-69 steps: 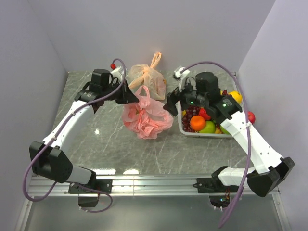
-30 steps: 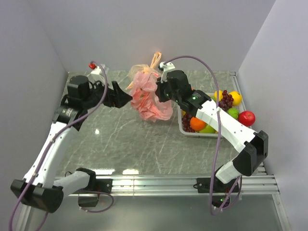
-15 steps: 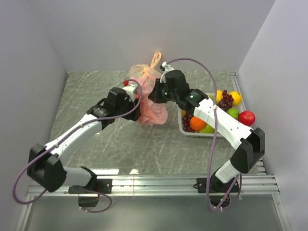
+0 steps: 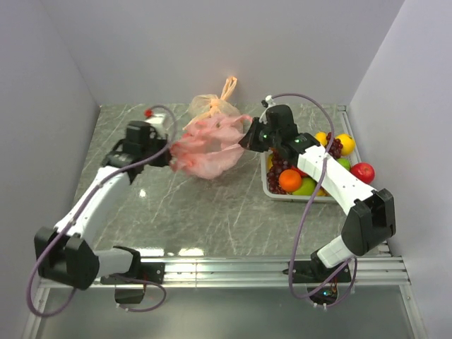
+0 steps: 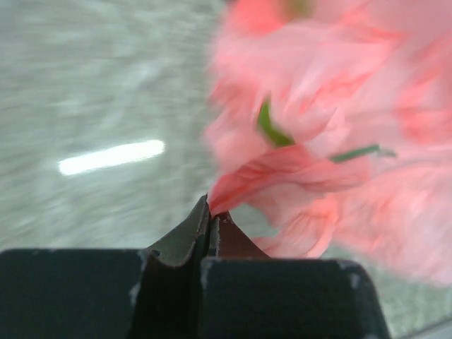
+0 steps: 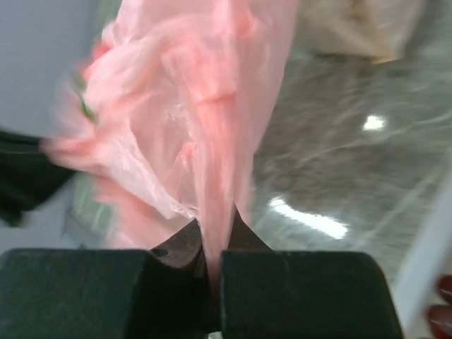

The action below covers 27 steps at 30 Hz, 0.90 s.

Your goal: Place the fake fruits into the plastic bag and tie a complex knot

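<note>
The pink-red plastic bag [image 4: 208, 147] hangs stretched sideways between my two grippers, above the table. My left gripper [image 4: 169, 154] is shut on the bag's left end; the left wrist view shows pink film [image 5: 296, 169] pinched at the fingertips [image 5: 210, 205]. My right gripper [image 4: 247, 135] is shut on the bag's right end, a gathered strip of film [image 6: 212, 141] running into its jaws [image 6: 214, 233]. Something green [image 5: 272, 131] shows through the film. More fake fruits [image 4: 296, 180] lie in the white basket [image 4: 282, 196] at the right. I cannot make out a knot.
A pale orange-beige bag [image 4: 212, 104] with upright tied handles stands just behind the pink bag. A red apple [image 4: 362, 171] sits by the basket's right side. Grey walls close the table at the back and both sides.
The left gripper has shut on the bag's left end and pulled it leftwards. The right gripper has drawn back to the right, so the bag now hangs stretched out between them.
</note>
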Tool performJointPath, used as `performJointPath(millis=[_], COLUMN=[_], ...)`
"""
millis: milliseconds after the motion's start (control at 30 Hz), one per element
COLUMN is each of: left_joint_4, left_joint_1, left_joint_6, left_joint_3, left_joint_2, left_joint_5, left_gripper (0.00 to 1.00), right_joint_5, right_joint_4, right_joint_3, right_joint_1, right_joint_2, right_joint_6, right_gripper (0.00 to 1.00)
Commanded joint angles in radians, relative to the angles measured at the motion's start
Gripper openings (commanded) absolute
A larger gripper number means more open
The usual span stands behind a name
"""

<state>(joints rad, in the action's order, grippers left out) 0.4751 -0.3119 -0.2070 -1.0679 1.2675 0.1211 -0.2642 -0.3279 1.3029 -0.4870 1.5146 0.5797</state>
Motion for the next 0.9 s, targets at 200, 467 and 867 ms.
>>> performJointPath(millis=[200,467,867], left_joint_4=[0.233,0.431,0.334], left_joint_1=[0.267,0.359,0.242], left_joint_6=[0.262,0.423,0.517], left_joint_3=[-0.044,-0.093,-0.132], left_joint_2=[-0.197,-0.188,-0.25], left_joint_5=[-0.051,0.235,0.487], left_gripper=[0.0,0.0,0.99], right_joint_5=[0.33,0.304,0.008], right_joint_4=[-0.08,-0.143,-0.097], right_joint_3=[-0.036,-0.03,0.045], right_joint_1=[0.005,0.001,-0.14], right_joint_2=[-0.025,-0.021,0.061], right_joint_6=[-0.081,-0.19,-0.277], right_gripper=[0.0,0.0,0.0])
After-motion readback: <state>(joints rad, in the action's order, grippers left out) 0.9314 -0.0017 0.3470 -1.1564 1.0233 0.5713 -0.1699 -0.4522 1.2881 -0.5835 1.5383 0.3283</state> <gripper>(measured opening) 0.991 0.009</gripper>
